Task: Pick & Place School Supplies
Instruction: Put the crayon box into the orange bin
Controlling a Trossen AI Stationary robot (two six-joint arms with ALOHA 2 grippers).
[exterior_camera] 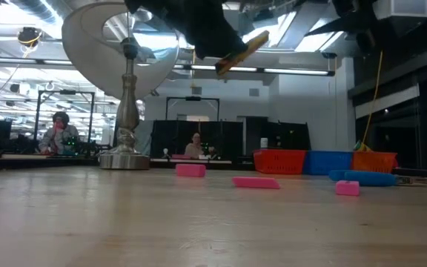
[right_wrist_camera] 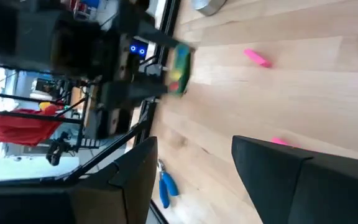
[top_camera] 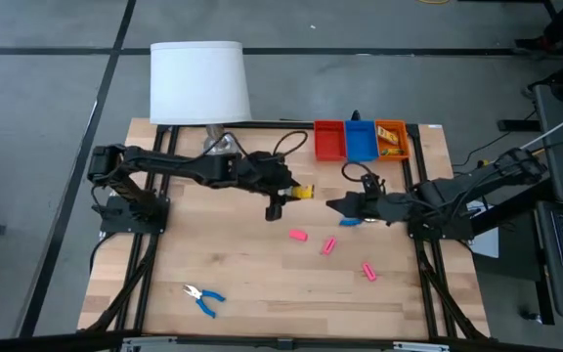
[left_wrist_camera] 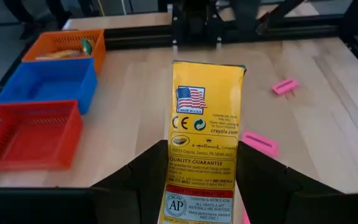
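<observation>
My left gripper [top_camera: 296, 192] is over the table's middle, shut on a yellow-orange crayon box [left_wrist_camera: 205, 124] held high above the wood [exterior_camera: 242, 50]. My right gripper [top_camera: 345, 207] is open and high over the table's right half, above one blue-handled plier tool [top_camera: 350, 222], which lies flat. Its fingers [right_wrist_camera: 135, 177] have nothing between them. Three pink erasers [top_camera: 297, 235] [top_camera: 328, 245] [top_camera: 368, 271] lie flat on the wood. The second plier tool [top_camera: 203, 298] lies near the near left edge. Another yellow piece [top_camera: 391, 147] lies in the orange tray. My left gripper pinches the crayon box between its two fingers [left_wrist_camera: 148, 168], one on each long side of the box's near end [left_wrist_camera: 201, 171]. The box sticks out forward past the fingertips, along the fingers. It is lifted clear of the table and tilted [exterior_camera: 242, 50].
The red tray [top_camera: 329, 139], blue tray [top_camera: 361, 139] and orange tray [top_camera: 391, 132] stand in a row at the far edge. The white-shaded lamp [top_camera: 198, 83] stands at the far left, its base [exterior_camera: 127, 158] on the wood. People sit in the room beyond [exterior_camera: 59, 132].
</observation>
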